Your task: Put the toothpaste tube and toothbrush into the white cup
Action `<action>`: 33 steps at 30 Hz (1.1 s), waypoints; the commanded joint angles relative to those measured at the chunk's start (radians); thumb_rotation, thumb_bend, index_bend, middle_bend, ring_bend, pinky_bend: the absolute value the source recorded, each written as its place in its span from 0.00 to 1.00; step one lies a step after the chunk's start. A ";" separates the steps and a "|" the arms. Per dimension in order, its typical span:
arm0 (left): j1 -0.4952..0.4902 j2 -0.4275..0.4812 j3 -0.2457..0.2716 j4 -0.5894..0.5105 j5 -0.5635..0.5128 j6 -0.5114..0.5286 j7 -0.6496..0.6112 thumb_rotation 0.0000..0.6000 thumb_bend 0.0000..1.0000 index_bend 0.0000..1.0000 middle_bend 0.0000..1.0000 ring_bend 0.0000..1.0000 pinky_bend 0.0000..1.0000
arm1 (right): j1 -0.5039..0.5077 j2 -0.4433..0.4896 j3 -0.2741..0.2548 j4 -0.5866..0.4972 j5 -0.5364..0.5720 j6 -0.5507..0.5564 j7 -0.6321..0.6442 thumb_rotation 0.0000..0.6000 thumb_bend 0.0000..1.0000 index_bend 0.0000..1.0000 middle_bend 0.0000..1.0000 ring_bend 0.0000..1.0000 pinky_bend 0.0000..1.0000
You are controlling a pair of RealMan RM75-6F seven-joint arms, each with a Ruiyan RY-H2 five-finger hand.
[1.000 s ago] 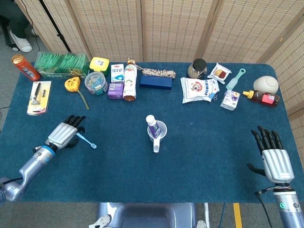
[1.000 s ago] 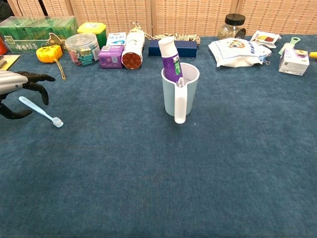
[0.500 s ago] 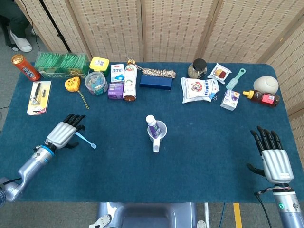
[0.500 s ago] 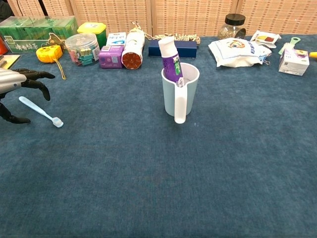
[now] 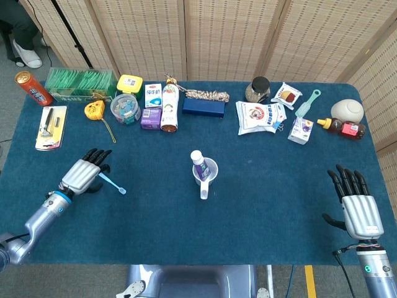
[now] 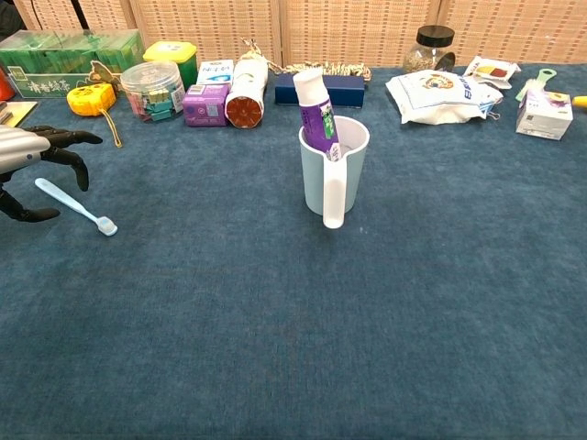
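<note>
The white cup [image 5: 206, 172] [image 6: 334, 168] stands mid-table with the purple-and-white toothpaste tube [image 5: 198, 162] [image 6: 316, 114] upright inside it. A light blue toothbrush [image 5: 113, 183] [image 6: 75, 206] lies flat on the blue cloth at the left. My left hand [image 5: 84, 172] [image 6: 37, 156] hovers over the handle end of the toothbrush with its fingers spread, holding nothing. My right hand [image 5: 356, 205] hovers open near the front right corner, far from the cup.
Along the back edge stand a green box [image 5: 80, 84], a red can [image 5: 34, 88], a yellow tape measure [image 5: 93, 110], small boxes, a bottle [image 5: 169, 107], a dark blue case [image 5: 203, 106], snack bags [image 5: 260, 116], a jar [image 5: 258, 89] and a sauce bottle [image 5: 343, 127].
The left hand has shifted only slightly above the toothbrush handle. The toothbrush, cup and right hand stay where they were.
</note>
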 commanded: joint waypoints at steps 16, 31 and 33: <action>-0.004 -0.008 -0.007 -0.013 -0.018 -0.022 0.045 1.00 0.35 0.43 0.00 0.00 0.00 | 0.000 0.001 0.001 0.000 0.001 -0.001 0.002 1.00 0.00 0.00 0.00 0.00 0.00; -0.003 -0.032 -0.016 -0.002 -0.030 -0.022 0.089 1.00 0.35 0.47 0.00 0.00 0.00 | 0.000 0.003 0.001 0.000 0.001 0.000 0.008 1.00 0.00 0.00 0.00 0.00 0.00; -0.002 -0.035 -0.018 0.000 -0.032 -0.023 0.093 1.00 0.35 0.47 0.00 0.00 0.00 | 0.000 0.004 0.000 0.000 0.000 0.000 0.008 1.00 0.00 0.00 0.00 0.00 0.00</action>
